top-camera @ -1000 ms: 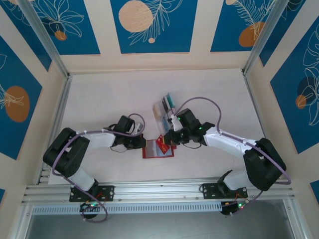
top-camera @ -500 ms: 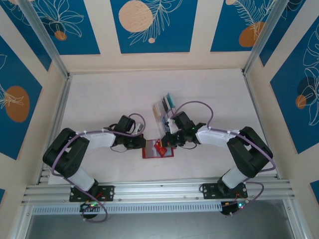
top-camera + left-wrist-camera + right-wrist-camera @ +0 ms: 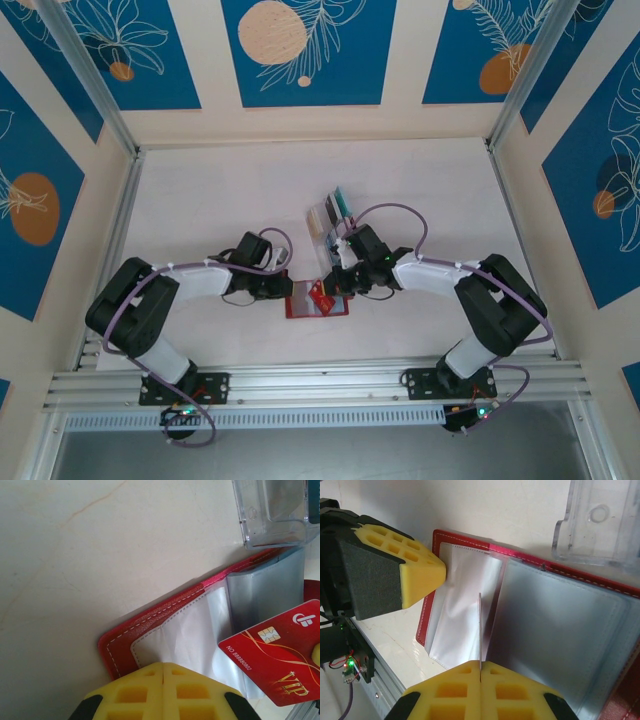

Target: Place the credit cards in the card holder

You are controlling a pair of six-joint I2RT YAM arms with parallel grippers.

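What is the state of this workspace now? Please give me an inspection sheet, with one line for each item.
surface: pale table, no spills seen
job's things: red card holder lies open; red card is over its clear sleeves; other cards stand in the clear rack
clutter: nothing seen
grippers: left gripper shut, tips at the holder's left edge; right gripper shut on the red card
cables: purple cables run along both arms; one loops beside the rack
surroundings: blue patterned panels, aluminium rails
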